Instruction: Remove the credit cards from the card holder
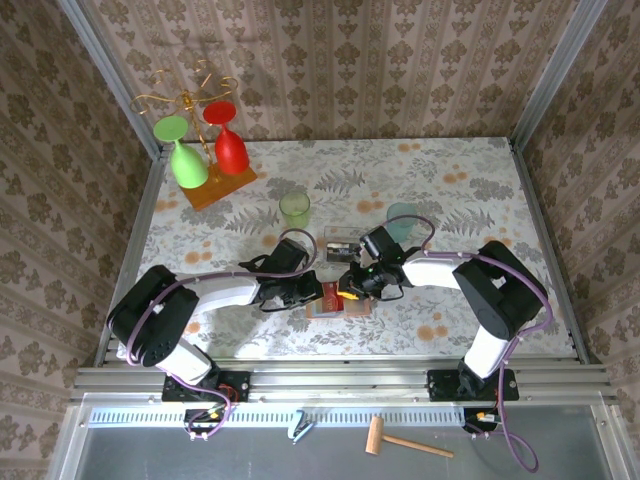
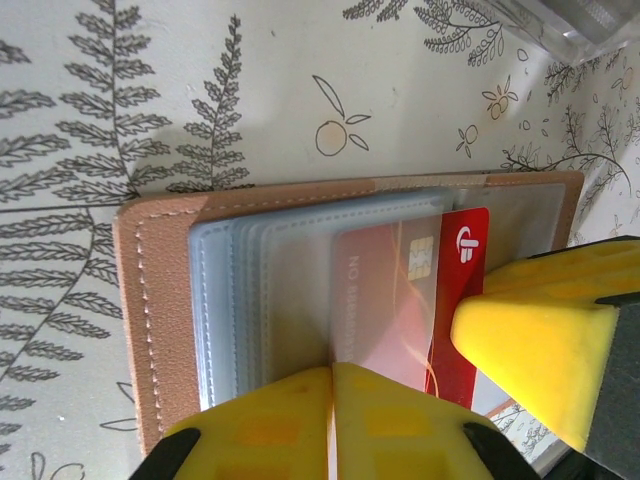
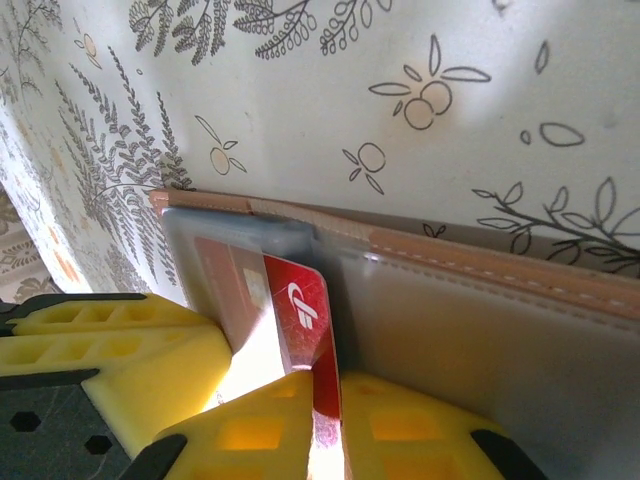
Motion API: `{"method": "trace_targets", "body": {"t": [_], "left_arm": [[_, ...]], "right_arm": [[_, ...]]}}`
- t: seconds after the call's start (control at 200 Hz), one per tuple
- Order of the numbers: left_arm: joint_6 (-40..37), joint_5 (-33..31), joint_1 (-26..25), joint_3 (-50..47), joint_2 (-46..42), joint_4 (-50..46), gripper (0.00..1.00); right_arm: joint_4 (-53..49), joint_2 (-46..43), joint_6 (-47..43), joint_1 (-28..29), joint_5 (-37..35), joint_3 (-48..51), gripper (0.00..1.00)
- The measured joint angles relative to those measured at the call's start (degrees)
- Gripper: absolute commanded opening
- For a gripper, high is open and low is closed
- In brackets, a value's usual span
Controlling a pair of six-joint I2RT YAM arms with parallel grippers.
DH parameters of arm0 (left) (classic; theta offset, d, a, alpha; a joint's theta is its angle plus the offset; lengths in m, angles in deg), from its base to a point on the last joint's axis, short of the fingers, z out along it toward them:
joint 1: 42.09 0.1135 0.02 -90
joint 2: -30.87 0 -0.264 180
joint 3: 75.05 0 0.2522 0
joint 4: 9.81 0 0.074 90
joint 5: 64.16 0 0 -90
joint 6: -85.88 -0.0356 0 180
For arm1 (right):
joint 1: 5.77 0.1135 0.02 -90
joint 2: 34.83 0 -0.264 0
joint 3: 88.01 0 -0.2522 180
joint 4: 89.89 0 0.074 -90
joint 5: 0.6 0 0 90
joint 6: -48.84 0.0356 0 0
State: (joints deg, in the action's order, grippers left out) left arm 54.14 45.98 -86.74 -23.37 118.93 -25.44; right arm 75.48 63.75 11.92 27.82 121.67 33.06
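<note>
The red card [image 2: 462,305] sticks about halfway out of a clear pocket of the card holder [image 2: 160,290]. The card holder lies open and flat near the middle of the near edge of the tabletop [image 1: 450,170]. The right pincer [image 3: 325,405] is closed on the free end of this card, with the thin edge between its yellow pads, I think in order to draw it sideways out of the pocket. The left pincer [image 2: 331,378] has its pads closed together and lies on the pockets, probably so that the holder does not slide. The holder looks like salmon leather with a stitched border. Its pockets are soft, glossy, grey-blue plastic. The card is stiff and smooth, and it has a small chip.
</note>
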Motion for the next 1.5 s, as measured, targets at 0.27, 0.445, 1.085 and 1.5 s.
{"method": "trace_targets", "body": {"t": [0.27, 0.445, 1.085, 1.5], "left_arm": [[0.00, 0.00, -0.02, 0.00, 0.00, 0.15, 0.10], [0.00, 0.00, -0.02, 0.00, 0.00, 0.15, 0.10], [0.00, 0.00, -0.02, 0.00, 0.02, 0.15, 0.10], [0.00, 0.02, -0.02, 0.00, 0.02, 0.15, 0.10]], "right_arm": [[-0.61, -2.16, -1.60, -2.19, 0.81, 0.98, 0.10], [-4.70, -4.26, -4.37, -3.52, -0.52, 1.20, 0.10], [-12.20, -8.98, -7.93, -1.60, -5.79, 0.66, 0.11], [-13.29, -9.27, -6.36, 1.20, -5.97, -0.92, 0.16]]}}
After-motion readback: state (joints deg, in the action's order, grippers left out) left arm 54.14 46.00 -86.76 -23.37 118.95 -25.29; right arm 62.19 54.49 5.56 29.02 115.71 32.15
